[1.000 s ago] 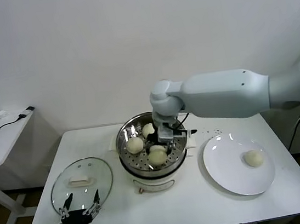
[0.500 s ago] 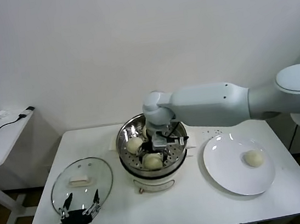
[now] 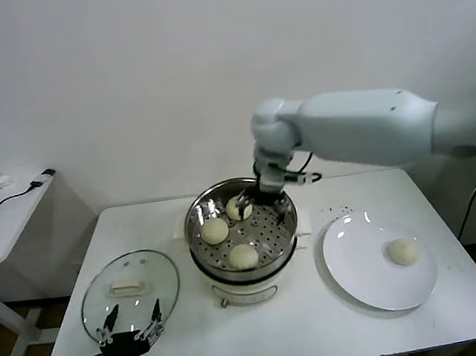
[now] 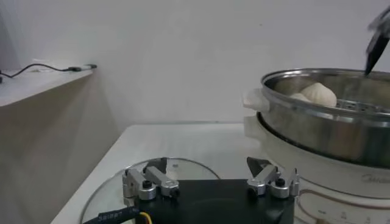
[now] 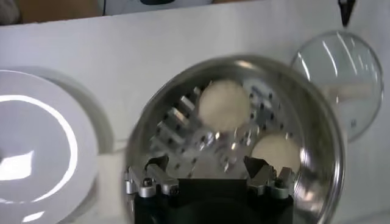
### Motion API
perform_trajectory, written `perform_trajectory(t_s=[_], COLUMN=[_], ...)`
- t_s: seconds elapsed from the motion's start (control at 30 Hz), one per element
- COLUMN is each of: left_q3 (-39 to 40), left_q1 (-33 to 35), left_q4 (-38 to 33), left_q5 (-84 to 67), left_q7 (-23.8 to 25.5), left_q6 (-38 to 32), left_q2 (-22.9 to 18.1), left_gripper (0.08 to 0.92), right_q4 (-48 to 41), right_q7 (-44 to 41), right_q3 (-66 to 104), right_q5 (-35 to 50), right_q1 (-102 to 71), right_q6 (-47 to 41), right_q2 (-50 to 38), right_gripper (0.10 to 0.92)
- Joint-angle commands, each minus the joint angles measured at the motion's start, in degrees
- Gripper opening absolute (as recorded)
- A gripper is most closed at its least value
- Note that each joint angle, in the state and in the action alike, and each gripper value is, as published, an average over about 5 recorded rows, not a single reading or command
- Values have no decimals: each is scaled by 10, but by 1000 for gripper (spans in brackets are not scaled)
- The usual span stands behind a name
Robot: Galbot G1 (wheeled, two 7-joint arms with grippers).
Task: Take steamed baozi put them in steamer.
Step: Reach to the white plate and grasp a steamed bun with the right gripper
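White wall behind, white table [image 3: 198, 341] in front, lower side table [image 3: 2, 218] off to the robot's left with a cable lying on it.

On the main table, centre: steamer [image 3: 242, 237], shiny steel pot on a cream-white base, perforated tray inside. To its right: flat white plate [image 3: 365, 280]. To its left: round glass lid [image 3: 129, 291] with a cream handle, lying flat.

Right arm reaching in from the right edge, bent down over the far rim of the pot. Right gripper [image 3: 255, 200] just above the tray at the back, fingers [image 5: 151, 181] spread wide, nothing held between them; seen from its own wrist camera, hanging clear above the buns.

Left gripper [image 3: 130, 328] low at the near left edge of the table, over the near edge of the glass lid, fingers [image 4: 146, 182] wide apart and empty.

Steamed baozi: three in the steamer, one [image 3: 215, 230] at the left of the tray, one [image 3: 243, 256] at the near side, one [image 3: 236, 207] at the back just beside the right gripper. Fourth bun [image 3: 402, 251] on the plate, toward its right side, well apart from the pot.
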Motion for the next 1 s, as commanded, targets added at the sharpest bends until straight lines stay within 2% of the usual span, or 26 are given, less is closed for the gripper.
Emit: perform_trajectory(t_s=[0.03, 0.27, 0.43, 0.8, 1.0], left_q3=[1, -1, -1, -5, -5], left_q1=[1, -3, -6, -4, -5], left_q4=[-2, 1, 6, 16, 19], left_q5=[1, 0, 2, 3, 4], left_q7=[0, 1, 1, 1, 1], left_q6=[0, -2, -1, -3, -2], left_q2=[0, 1, -1, 1, 1], left_gripper=[823, 823, 823, 823, 823], right_q4=[-81, -6, 29, -36, -79], right_q7=[-62, -20, 8, 54, 68], right_q3=[-72, -161, -98, 113, 178], right_q5=[115, 100, 71, -22, -36], right_q1=[108, 77, -47, -309, -368], right_q6=[-94, -265, -332, -385, -396], right_q2=[-130, -304, -380, -368, -338], right_gripper=[823, 823, 823, 823, 823])
